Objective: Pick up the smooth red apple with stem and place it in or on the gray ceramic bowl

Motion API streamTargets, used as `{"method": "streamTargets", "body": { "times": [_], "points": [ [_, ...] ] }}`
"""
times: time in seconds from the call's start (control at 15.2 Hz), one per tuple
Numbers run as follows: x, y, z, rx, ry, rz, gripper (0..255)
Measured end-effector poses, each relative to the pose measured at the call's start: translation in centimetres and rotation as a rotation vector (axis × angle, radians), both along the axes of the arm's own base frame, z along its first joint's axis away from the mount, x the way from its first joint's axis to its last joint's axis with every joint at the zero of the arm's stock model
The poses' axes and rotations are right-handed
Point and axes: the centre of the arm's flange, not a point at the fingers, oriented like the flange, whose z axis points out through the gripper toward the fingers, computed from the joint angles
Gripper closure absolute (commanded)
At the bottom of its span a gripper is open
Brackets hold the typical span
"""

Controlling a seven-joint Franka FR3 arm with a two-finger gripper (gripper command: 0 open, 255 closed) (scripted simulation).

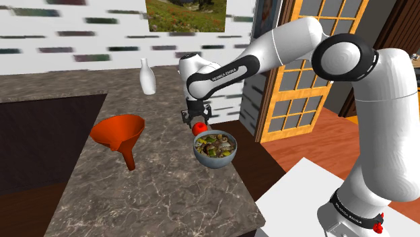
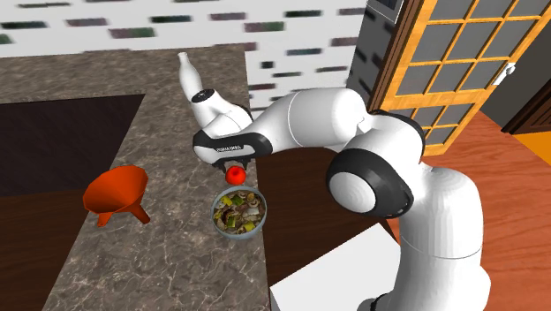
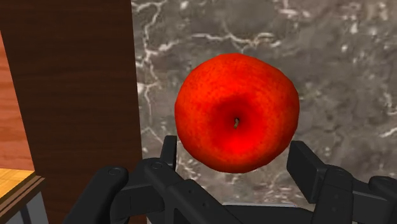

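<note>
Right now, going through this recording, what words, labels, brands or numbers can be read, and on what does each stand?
"FRANKA EMIKA": white letters on the dark band of the arm's forearm, just legible.
White lettering on the dark ring at the arm's base: too small to read.
No text on the apple, the bowl, the funnel or the white bottle.

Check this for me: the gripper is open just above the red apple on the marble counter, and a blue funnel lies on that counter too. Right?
Not quite. The funnel is orange, not blue; the shoulder view shows it. The rest stands: the gripper is open just above the red apple on the marble counter, and the funnel lies on that counter too.
</note>
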Motion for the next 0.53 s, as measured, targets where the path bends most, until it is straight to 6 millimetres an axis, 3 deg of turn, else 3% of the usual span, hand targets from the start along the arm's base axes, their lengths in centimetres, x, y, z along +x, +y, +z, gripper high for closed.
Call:
{"method": "streamTargets", "body": {
  "times": [0.53],
  "points": [
    [0.0,0.0,3.9,0.000,0.000,0.000,255]
  ]
}}
